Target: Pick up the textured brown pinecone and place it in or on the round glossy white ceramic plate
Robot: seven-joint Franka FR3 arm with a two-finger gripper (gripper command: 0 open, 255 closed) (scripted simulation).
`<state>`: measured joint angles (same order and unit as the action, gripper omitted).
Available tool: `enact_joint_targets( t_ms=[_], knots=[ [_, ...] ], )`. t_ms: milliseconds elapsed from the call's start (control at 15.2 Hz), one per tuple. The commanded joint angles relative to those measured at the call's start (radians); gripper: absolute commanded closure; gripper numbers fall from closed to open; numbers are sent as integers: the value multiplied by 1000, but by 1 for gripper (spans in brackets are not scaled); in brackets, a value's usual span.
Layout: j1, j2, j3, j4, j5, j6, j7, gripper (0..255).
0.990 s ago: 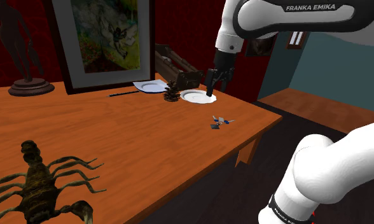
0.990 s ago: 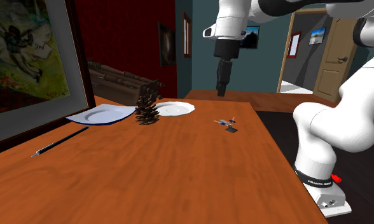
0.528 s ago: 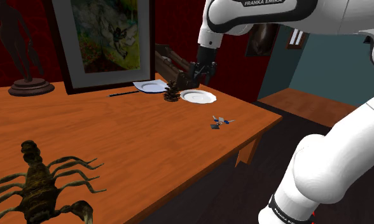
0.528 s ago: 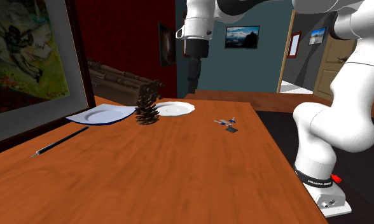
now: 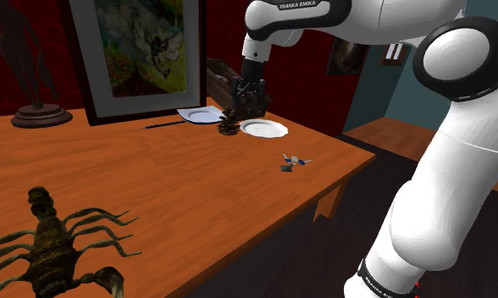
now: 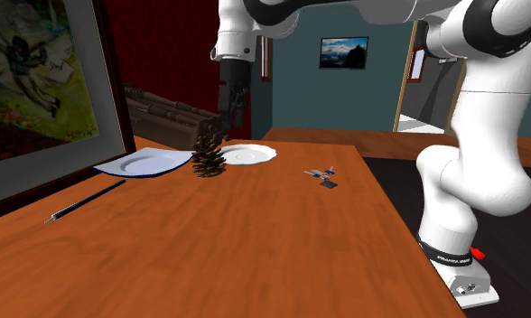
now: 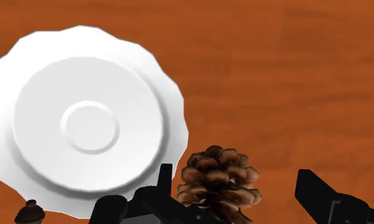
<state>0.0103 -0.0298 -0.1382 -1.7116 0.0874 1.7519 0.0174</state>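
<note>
The brown pinecone (image 5: 229, 126) stands upright on the wooden table between two white plates. The round white plate (image 5: 264, 129) lies just to its right in the shoulder view. My black gripper (image 5: 243, 106) hangs a little above and behind the pinecone (image 6: 209, 159), apart from it. In the wrist view the fingers (image 7: 164, 181) stand well apart, so the gripper (image 7: 236, 179) is open. The pinecone (image 7: 212, 173) shows below, between them, nearer one finger. The round plate (image 6: 248, 154) holds nothing.
A second white plate (image 5: 200, 114) with pointed corners lies on the pinecone's other side. A black pencil (image 5: 166, 124), a small toy plane (image 5: 294, 161), a scorpion figure (image 5: 52, 245), a dark statue (image 5: 37, 76) and a framed picture (image 5: 141, 51) also sit on the table (image 5: 196, 186).
The arm has swung towards both exterior views' left, carrying the gripper from above the round plate to above the pinecone. Nothing on the table has moved.
</note>
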Motion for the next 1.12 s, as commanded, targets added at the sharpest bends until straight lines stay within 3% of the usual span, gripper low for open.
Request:
enact_joint_targets(
  t_ms=[0, 264, 330, 792, 1056],
  knots=[
    [-8, 93, -10, 118, 29, -30, -13, 0],
    [-38, 289, -21, 375, 89, -103, -31, 0],
    [-42, 305, -20, 397, 94, -110, -31, 0],
    [-31, 292, -15, 277, 92, -3, -35, 0],
    [-31, 292, -15, 277, 92, -3, -35, 0]
  ],
)
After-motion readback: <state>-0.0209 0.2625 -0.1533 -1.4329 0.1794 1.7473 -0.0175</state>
